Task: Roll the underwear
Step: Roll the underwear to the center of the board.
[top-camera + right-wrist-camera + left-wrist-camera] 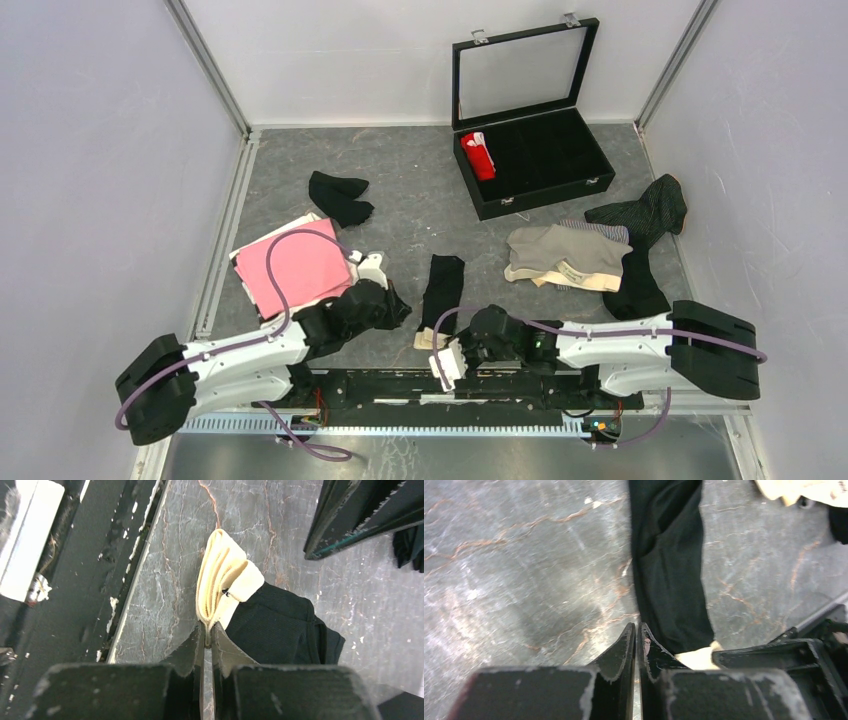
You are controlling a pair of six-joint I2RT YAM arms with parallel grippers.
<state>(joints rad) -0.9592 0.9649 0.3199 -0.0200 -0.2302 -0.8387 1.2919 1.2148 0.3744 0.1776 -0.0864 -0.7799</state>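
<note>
Seen from above, only the right claw's tips are hidden under their own wrist housing, so only the wrist view shows them. The left claw (637, 632) has its jaws together down to a thin slit with nothing between them. It sits just beside the near end of the long black cloth garment (669, 570). The right claw (206, 630) is clamped on that garment's folded cream band (222, 580), which lies by the near edge of the desk.

The left arm covers a corner of the flat pink cloth (298, 268). A white edge shows beneath the cloth, too little of it to identify. The beige and grey pile (565, 257) has layers I cannot tell apart.

The grey marbled desk (400, 170) is enclosed by pale walls with metal corner rails. One black case with an open glass lid (545, 198) stands at the far side, with one red rolled garment (478, 155) in its left end.

There are three loose black pieces: the long one, a crumpled black piece (340, 197), and a black piece at the right (637, 292). That last one lies next to one dark pinstriped garment (645, 212).
</note>
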